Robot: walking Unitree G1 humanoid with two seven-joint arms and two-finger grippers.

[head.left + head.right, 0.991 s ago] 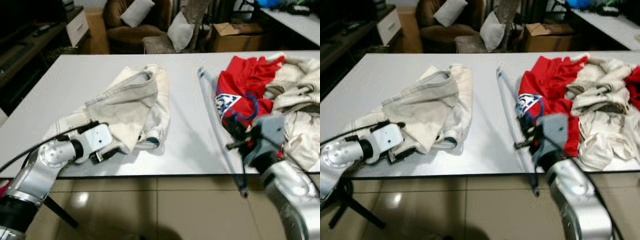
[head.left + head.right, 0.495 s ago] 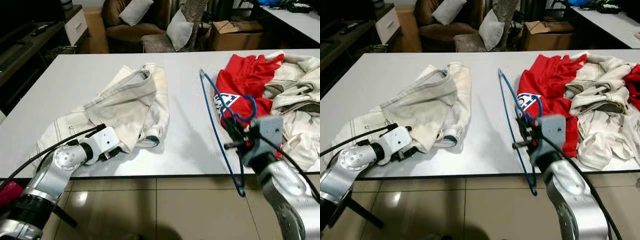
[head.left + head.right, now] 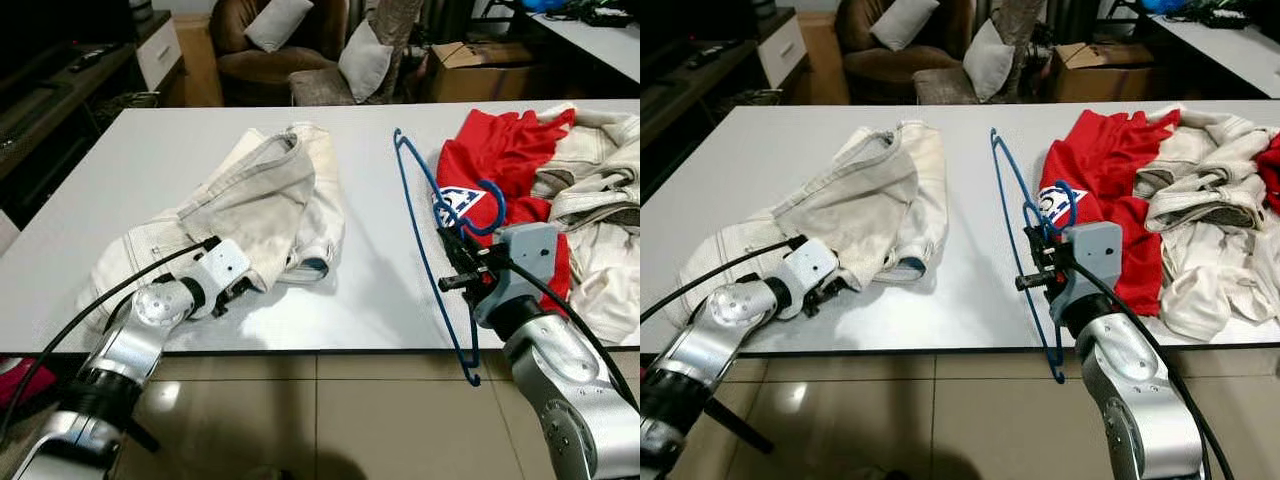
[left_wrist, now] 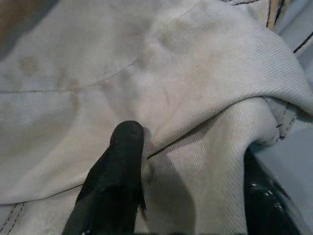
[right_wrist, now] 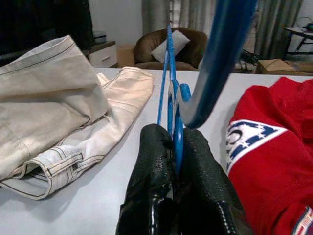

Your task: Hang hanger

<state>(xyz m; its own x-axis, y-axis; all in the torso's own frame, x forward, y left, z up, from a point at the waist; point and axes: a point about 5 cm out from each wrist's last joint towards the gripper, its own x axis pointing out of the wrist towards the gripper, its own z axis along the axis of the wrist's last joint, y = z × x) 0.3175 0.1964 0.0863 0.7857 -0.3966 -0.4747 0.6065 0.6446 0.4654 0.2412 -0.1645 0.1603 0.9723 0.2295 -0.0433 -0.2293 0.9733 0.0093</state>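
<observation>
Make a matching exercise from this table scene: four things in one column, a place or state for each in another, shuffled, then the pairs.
Things:
1. blue hanger
2. beige trousers
3. red shirt
4. left claw

Places or states:
A. spread over folded cloth
B. lying crumpled to the right of the hanger
C. pinched upright in the right claw
D. heaped on the table's left half

Pairs: 1-C, 2-D, 3-B, 4-A

Hangers: one, blue (image 3: 430, 230)
Cream trousers: one pair (image 3: 255, 205)
Red shirts: one (image 3: 500, 165)
Pale garments heaped at table's right: number could not be told (image 3: 600, 190)
Cushions: two (image 3: 277, 20) (image 3: 362, 60)
Cardboard boxes: one (image 3: 475, 65)
</observation>
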